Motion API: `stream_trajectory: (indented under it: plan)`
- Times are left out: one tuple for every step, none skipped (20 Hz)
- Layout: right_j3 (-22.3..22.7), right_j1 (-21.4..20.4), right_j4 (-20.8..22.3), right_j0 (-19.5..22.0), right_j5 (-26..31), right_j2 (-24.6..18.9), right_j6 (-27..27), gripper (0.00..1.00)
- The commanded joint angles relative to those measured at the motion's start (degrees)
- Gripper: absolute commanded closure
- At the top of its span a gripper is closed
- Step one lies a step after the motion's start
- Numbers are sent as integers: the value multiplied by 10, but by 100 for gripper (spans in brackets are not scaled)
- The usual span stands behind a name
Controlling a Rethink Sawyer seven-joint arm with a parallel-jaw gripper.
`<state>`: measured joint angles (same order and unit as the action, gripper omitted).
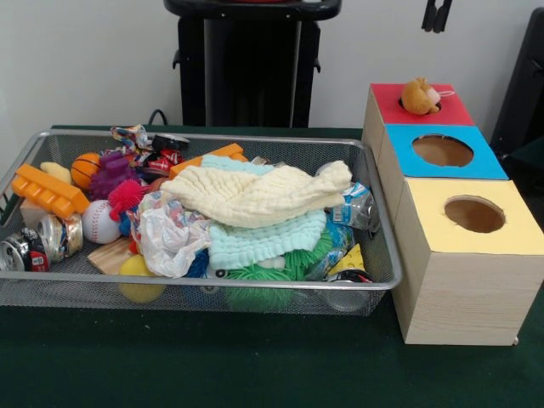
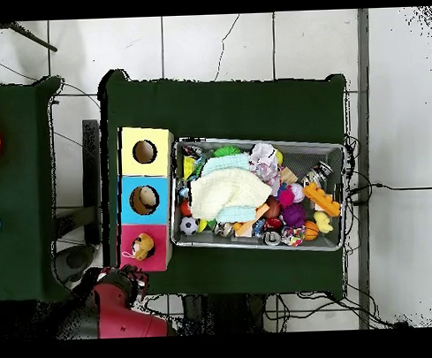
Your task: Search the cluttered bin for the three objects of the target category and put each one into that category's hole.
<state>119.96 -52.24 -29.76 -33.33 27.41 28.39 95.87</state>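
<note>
A wire mesh bin (image 1: 387, 255) holds mixed clutter. On top lies a cream cloth (image 1: 255, 191) over a mint cloth (image 1: 263, 242). To its right stand three boxes with round holes: red-topped (image 1: 455, 110), blue-topped (image 1: 489, 161) and yellow-topped (image 1: 518, 229). A tan plush toy (image 1: 419, 96) sits in the red box's hole, half sticking out. My gripper (image 1: 436, 15) hangs high above the red box, only its black tips showing. In the overhead view the plush toy (image 2: 142, 247) lies on the red box (image 2: 160, 259), and something tan shows inside the blue box's hole (image 2: 147, 199).
In the bin are a baseball (image 1: 99, 223), a small basketball (image 1: 85, 168), a purple spiky toy (image 1: 110, 174), orange plastic blocks (image 1: 47, 191), cans (image 1: 51, 238), a yellow ball (image 1: 140, 276), a green spiky ball (image 1: 255, 289) and a crushed bottle (image 1: 357, 208). The red arm (image 2: 118, 311) stays beyond the table edge.
</note>
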Motion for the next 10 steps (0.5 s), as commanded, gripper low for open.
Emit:
stream_trajectory:
  plan:
    - [-65, -35, 17, -20, 116, 48, 207, 100]
    - [-63, -35, 15, -19, 114, 47, 203, 100]
    - [-61, -33, 14, -16, 111, 44, 197, 100]
    - [-62, -32, 15, -17, 111, 45, 197, 100]
    - [-61, -32, 16, -15, 111, 43, 195, 100]
    - [-61, -32, 17, -14, 111, 42, 193, 100]
    - [-57, -30, 15, -12, 100, 39, 194, 100]
    - [-52, -32, 12, -9, 95, 34, 193, 100]
    - [-51, -33, 11, -7, 91, 30, 193, 100]
    - [-49, -33, 11, -5, 87, 27, 192, 100]
